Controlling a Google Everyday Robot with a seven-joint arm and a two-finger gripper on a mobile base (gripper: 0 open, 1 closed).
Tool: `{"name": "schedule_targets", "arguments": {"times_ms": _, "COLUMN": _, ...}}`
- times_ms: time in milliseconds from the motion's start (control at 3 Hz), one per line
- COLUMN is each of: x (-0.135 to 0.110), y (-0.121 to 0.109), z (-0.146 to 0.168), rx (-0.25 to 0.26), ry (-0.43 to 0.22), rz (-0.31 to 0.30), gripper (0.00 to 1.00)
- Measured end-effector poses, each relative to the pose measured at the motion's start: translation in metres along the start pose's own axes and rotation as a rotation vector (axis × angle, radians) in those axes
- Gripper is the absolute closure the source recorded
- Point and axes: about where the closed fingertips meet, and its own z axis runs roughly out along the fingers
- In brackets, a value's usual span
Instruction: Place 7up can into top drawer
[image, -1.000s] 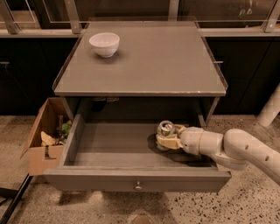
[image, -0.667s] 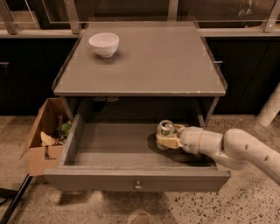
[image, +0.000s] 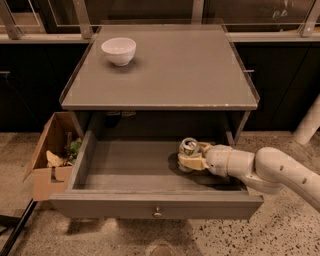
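Note:
The top drawer (image: 155, 206) is pulled wide open below the grey table, with its flat front panel and small round knob (image: 157, 213) facing me. The 7up can (image: 189, 146) stands upright inside the drawer, right of centre, showing its silver top and a white and green side. My gripper (image: 188, 156) reaches in from the right on the white arm (image: 270, 170). Its cream fingers (image: 191, 162) sit on either side of the can's lower body, opening. The can's base is hidden behind the fingers, at or near the drawer floor.
A white bowl (image: 119, 50) stands on the table top (image: 165, 70) at the back left. An open brown cardboard box (image: 50, 160) with scraps sits on the floor left of the drawer. A white post (image: 310, 122) stands at the far right.

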Motion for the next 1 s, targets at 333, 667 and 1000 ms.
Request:
{"name": "schedule_targets", "arguments": {"times_ms": 333, "x": -0.003, "y": 0.002, "z": 0.000, "rx": -0.011, "ry": -0.013, "rz": -0.008, "gripper": 0.12}}
{"name": "schedule_targets", "arguments": {"times_ms": 667, "x": -0.025, "y": 0.008, "z": -0.003, "rx": -0.006, "ry": -0.032, "rz": -0.050, "gripper": 0.00}}
{"name": "schedule_targets", "arguments": {"times_ms": 1000, "x": -0.025, "y": 0.008, "z": -0.003, "rx": -0.006, "ry": -0.032, "rz": -0.050, "gripper": 0.00}}
